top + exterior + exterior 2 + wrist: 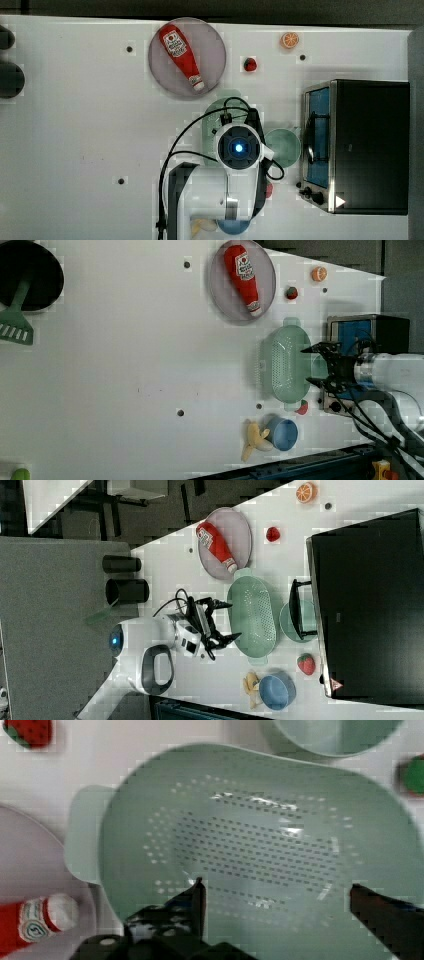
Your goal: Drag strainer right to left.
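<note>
The white table (125, 365) takes up most of the left view. Towards the right edge of that frame sits a black toaster oven (370, 332), and the robot arm (395, 371) reaches in just below it. A round grey plate (225, 295) near the top centre carries a red ketchup bottle (243, 275). Just below the plate, right of centre, lies the strainer (285, 365), a pale green oval set lengthwise up and down the frame. The gripper (315, 364) hangs over its right rim, fingers spread wide and holding nothing. A green cup (285, 146) sits between strainer and oven. Lower down are a blue bowl (283, 434), a banana (252, 440) and a strawberry (302, 407).
</note>
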Available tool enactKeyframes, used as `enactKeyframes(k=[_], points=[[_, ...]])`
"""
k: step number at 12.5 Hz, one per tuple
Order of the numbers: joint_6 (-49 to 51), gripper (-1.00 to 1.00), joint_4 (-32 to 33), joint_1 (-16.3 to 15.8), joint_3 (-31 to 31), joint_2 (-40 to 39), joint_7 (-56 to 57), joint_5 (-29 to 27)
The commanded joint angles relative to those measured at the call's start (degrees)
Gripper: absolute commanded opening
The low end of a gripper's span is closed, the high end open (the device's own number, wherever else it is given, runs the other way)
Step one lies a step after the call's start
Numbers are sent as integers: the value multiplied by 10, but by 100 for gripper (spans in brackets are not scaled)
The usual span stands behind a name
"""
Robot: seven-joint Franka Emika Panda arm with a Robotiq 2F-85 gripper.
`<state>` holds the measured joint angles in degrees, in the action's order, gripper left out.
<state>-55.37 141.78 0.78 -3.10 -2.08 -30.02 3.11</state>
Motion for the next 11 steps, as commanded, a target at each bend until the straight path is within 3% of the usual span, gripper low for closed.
enactKeyframes(k=[1,6,11], points=[[-72,100,11,-3,8,-72,-64,-1],[-166,100,11,-15,14,-160,-118,-4],[-173,100,9,-29,22,-179,-137,-5]])
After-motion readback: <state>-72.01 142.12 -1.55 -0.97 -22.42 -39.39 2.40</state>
